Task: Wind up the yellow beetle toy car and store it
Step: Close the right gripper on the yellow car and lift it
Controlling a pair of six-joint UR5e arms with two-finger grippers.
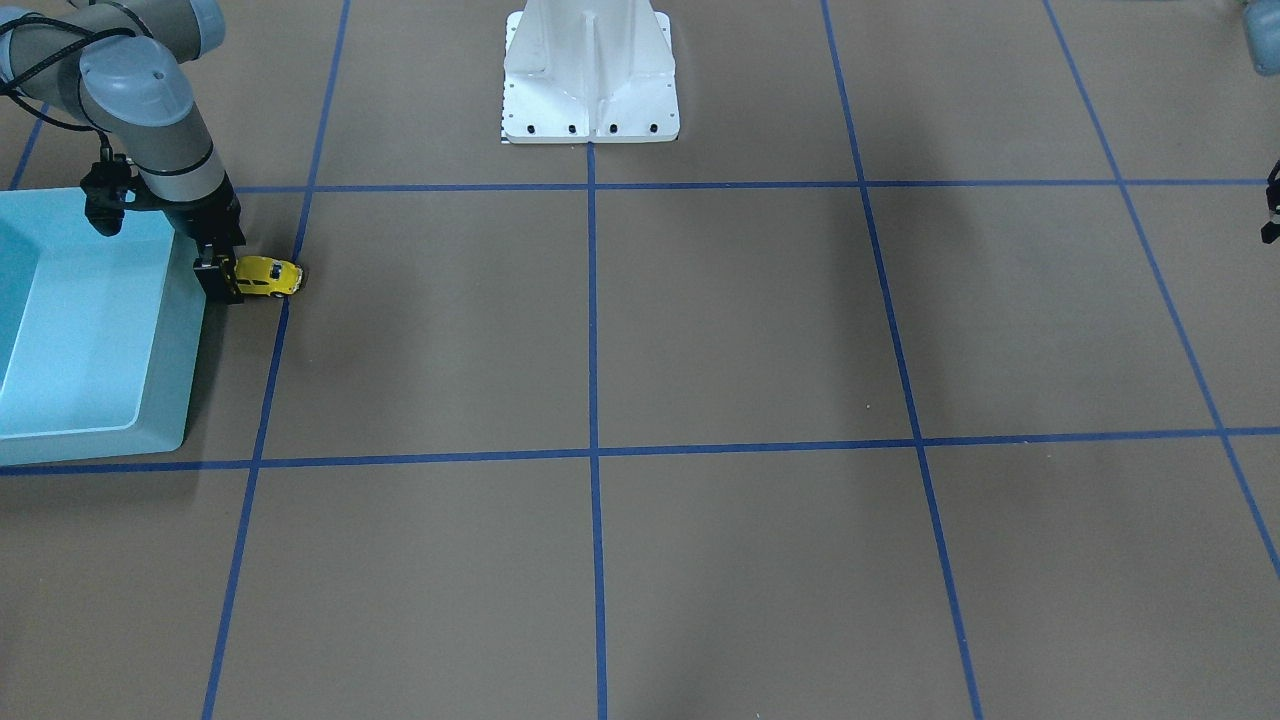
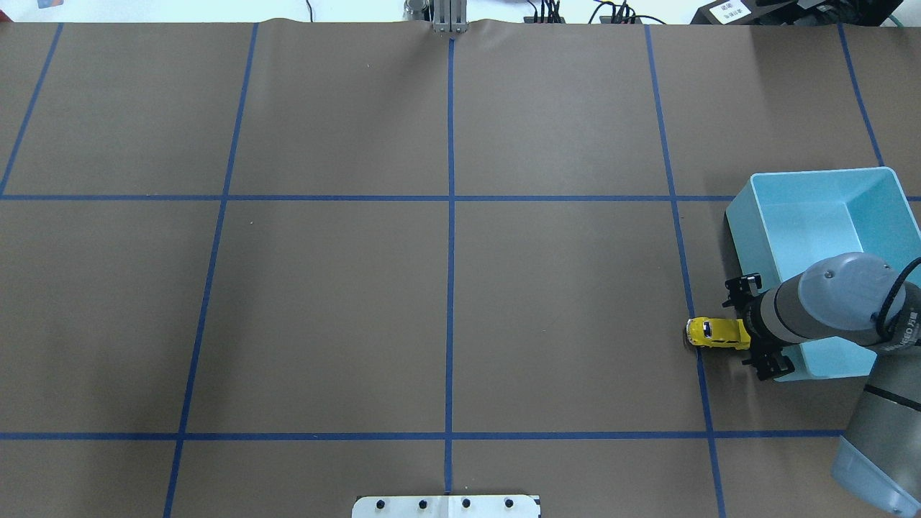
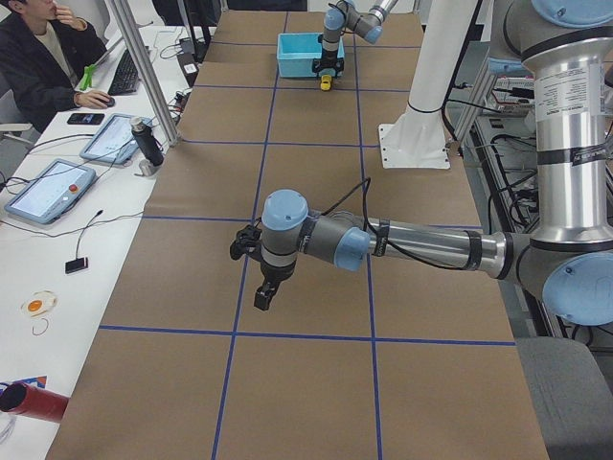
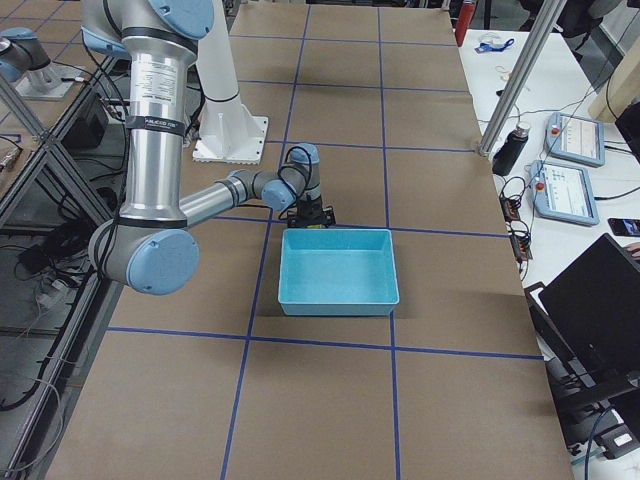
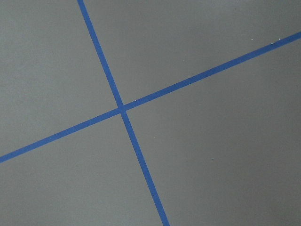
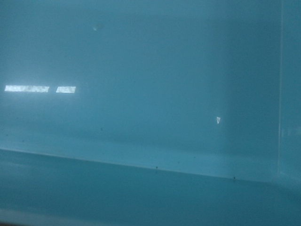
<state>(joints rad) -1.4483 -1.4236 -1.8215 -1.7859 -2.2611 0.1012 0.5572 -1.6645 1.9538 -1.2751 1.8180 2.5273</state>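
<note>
The yellow beetle toy car (image 1: 270,276) rests on the brown table right beside the light blue bin (image 1: 160,440). In the overhead view the car (image 2: 714,333) lies on a blue tape line, its rear under my right wrist. My right gripper (image 1: 222,280) points down and is open around the car's rear end, close against the bin's outer wall. The right wrist view shows only the bin's blue inside (image 6: 150,113). My left gripper (image 3: 262,299) hangs above the table far from the car; I cannot tell whether it is open or shut.
The bin (image 2: 820,216) is open-topped and empty, at my right side of the table. The white robot base (image 1: 590,80) stands at the table's middle edge. Blue tape lines (image 5: 122,110) grid the table. An operator (image 3: 43,48) sits beside the table with tablets.
</note>
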